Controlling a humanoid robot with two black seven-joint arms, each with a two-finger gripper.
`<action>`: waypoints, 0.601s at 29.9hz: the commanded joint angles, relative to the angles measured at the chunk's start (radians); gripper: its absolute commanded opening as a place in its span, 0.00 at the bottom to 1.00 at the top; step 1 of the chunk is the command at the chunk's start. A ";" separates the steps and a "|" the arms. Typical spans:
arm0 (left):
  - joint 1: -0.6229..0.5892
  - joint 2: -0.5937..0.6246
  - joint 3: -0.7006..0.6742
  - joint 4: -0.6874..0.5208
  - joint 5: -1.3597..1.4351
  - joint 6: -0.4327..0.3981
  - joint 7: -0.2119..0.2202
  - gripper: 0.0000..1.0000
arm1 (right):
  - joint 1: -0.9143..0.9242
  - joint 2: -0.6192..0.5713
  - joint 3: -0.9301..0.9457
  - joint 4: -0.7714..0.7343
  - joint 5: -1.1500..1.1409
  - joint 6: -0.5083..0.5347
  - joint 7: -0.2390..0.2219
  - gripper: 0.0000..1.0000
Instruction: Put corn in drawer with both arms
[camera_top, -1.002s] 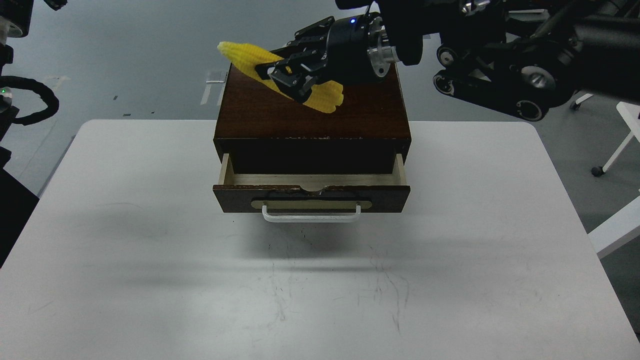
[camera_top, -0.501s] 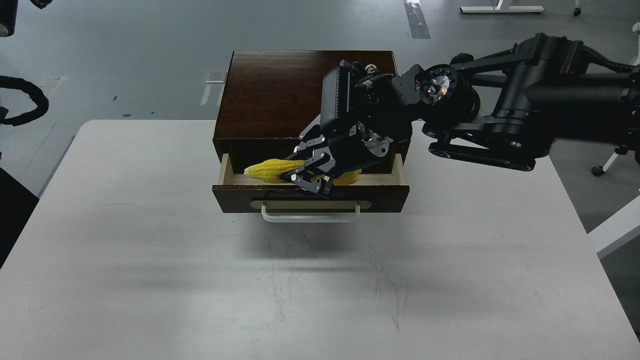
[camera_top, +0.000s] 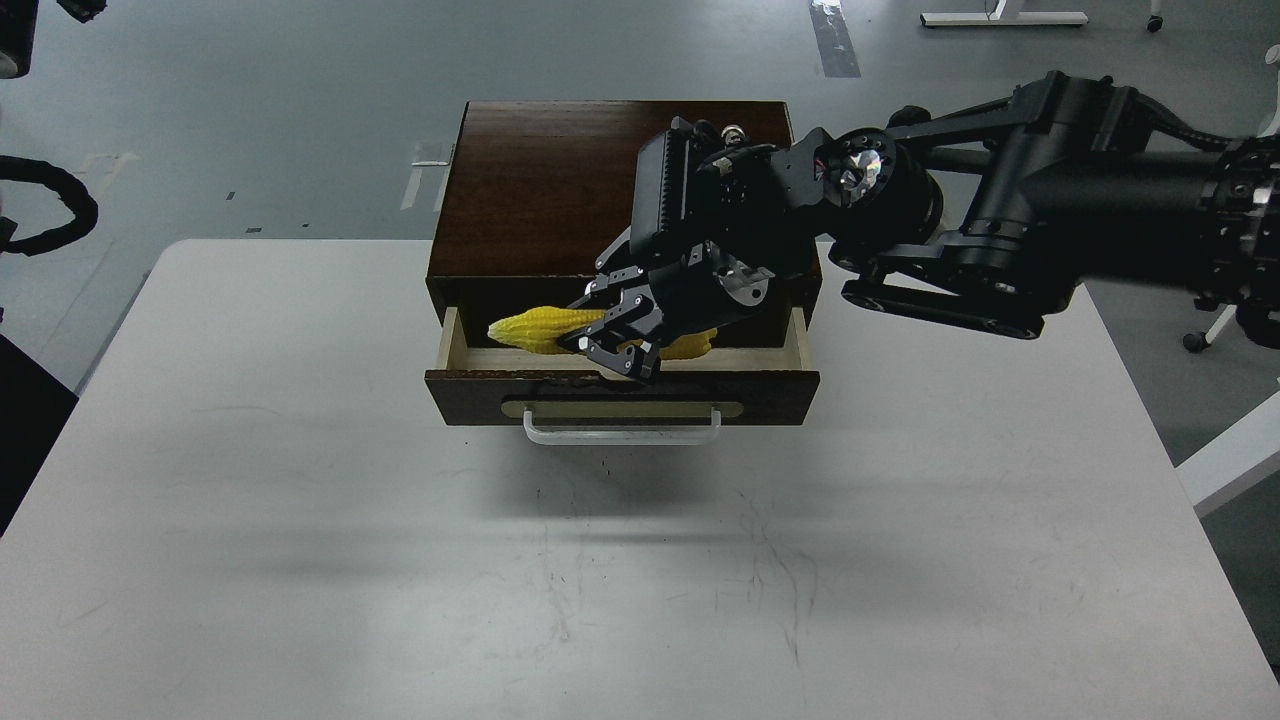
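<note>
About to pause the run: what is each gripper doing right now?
Right gripper: opening around the corn, over the open drawer.
Left gripper: not in view.

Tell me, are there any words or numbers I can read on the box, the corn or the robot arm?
None can be read.
The drawer front: only a white handle on a plain plate, no writing.
The corn: plain yellow, no label.
The right claw and its arm: black parts and screws, no lettering that can be made out.
The table: only scratches and scuffs.
</note>
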 joint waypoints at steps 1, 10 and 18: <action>0.000 0.001 0.001 0.004 0.000 0.000 0.000 0.98 | -0.001 -0.002 0.000 0.001 0.002 0.000 0.000 0.39; -0.001 0.005 0.002 0.004 0.000 0.000 0.003 0.98 | -0.006 -0.003 0.002 -0.003 0.006 0.000 0.000 0.72; -0.001 0.006 0.002 0.006 0.000 0.000 0.003 0.98 | 0.017 -0.035 0.061 -0.013 0.055 0.000 -0.002 0.96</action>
